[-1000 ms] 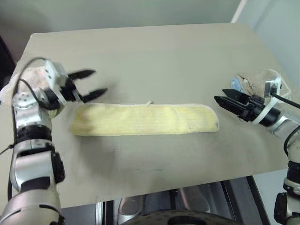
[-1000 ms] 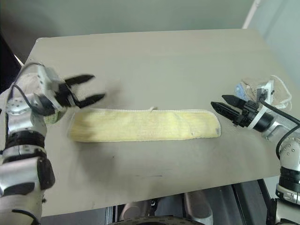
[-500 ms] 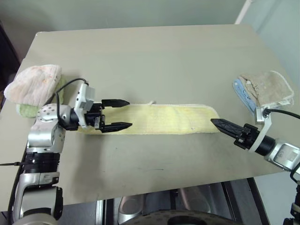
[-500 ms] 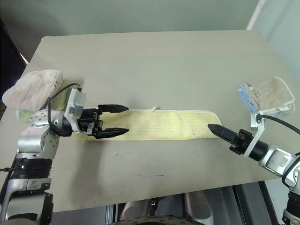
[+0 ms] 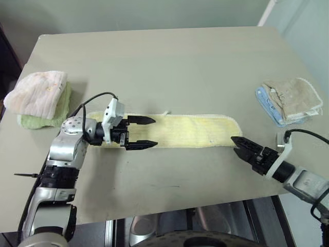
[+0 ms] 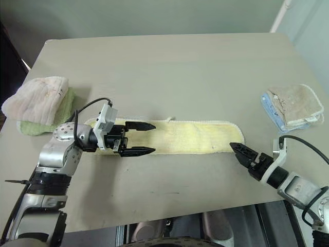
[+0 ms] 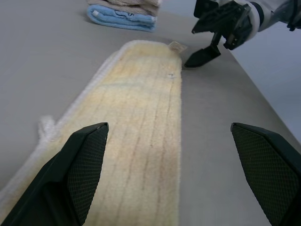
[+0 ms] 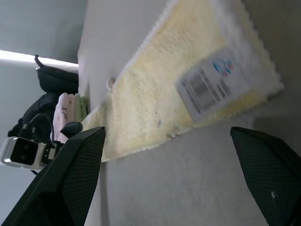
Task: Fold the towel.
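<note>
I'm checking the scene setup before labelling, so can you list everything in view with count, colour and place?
Table: 1, grey-beige, under everything.
Towel: 1, pale yellow, long strip flat at table centre.
Ribbed towel: 1, pinkish-white, folded, table's left edge, on a green cloth.
Tan towel: 1, beige, folded, right edge, on a blue cloth.
Left gripper: 1, black, open over the towel's left end.
Right gripper: 1, black, open at the towel's right end.
</note>
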Robot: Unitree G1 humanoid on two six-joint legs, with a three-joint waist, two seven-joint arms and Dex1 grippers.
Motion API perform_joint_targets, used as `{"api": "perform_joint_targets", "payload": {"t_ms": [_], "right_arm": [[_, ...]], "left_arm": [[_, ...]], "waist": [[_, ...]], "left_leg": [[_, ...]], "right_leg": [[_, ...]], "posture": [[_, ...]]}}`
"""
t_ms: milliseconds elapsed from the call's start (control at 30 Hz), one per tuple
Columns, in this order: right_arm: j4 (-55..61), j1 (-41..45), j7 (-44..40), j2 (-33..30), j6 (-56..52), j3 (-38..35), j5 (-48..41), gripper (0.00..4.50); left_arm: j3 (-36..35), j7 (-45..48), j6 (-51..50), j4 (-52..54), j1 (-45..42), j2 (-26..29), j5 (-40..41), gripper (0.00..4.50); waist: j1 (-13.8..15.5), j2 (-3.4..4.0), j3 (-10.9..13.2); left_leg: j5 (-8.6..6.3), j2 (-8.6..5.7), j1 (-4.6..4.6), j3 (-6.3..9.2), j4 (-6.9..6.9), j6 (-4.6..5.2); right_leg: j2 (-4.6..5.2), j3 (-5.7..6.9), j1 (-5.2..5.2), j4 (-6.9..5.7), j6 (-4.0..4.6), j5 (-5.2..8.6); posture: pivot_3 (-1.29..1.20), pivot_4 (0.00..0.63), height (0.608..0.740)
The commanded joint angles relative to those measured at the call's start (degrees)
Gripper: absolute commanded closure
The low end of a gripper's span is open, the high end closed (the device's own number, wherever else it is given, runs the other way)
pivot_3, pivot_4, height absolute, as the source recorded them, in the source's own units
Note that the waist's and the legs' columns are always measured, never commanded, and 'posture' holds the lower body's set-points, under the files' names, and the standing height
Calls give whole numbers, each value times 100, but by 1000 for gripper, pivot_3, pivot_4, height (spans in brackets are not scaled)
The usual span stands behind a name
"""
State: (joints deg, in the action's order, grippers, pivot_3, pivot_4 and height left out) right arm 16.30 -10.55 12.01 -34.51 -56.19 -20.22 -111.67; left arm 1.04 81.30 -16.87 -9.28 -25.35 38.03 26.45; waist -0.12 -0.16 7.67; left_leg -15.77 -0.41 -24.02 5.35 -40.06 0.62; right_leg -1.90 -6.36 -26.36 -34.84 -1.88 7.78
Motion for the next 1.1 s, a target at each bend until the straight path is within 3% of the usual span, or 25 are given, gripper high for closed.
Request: {"api": "perform_joint_targets", "payload": {"t_ms": [33, 233, 833, 933, 1100], "right_arm": [[225, 10, 186, 103, 145, 106, -133, 18], [10, 243, 616, 424, 479, 187, -133, 18], [-26, 512, 1216, 212, 624, 146, -133, 18], [64, 603, 1382, 282, 705, 93, -133, 601], [135, 729, 1746, 401, 892, -30, -133, 2378]], "left_arm": [[19, 101, 108, -24, -171, -16, -7, 0], [123, 143, 75, -27, -211, -139, -44, 0], [309, 165, -6, 296, 2, -71, -102, 0], [317, 157, 18, 296, 21, -70, -120, 0], [310, 155, 63, 258, 19, -68, -141, 0]], "waist": [[-1, 0, 0], [-23, -5, -3], [31, -6, -6], [31, -6, -6], [30, -5, -5]], "left_leg": [[-1, -1, -1, -1, 0, 1], [-9, 0, 2, -3, -2, 10], [-6, -2, 0, -1, -7, 18], [-7, -2, 0, -2, -7, 18], [-13, -1, -2, -2, -1, 19]], "right_leg": [[0, -1, 1, 2, -1, -1], [1, -2, 5, 12, -5, -4], [4, -3, 14, 26, -17, -11], [4, -3, 13, 27, -17, -11], [3, -2, 5, 27, -12, -11]], "posture": [[0, 150, 740], [0, 150, 740], [0, 150, 740], [0, 150, 740], [0, 150, 740]]}}
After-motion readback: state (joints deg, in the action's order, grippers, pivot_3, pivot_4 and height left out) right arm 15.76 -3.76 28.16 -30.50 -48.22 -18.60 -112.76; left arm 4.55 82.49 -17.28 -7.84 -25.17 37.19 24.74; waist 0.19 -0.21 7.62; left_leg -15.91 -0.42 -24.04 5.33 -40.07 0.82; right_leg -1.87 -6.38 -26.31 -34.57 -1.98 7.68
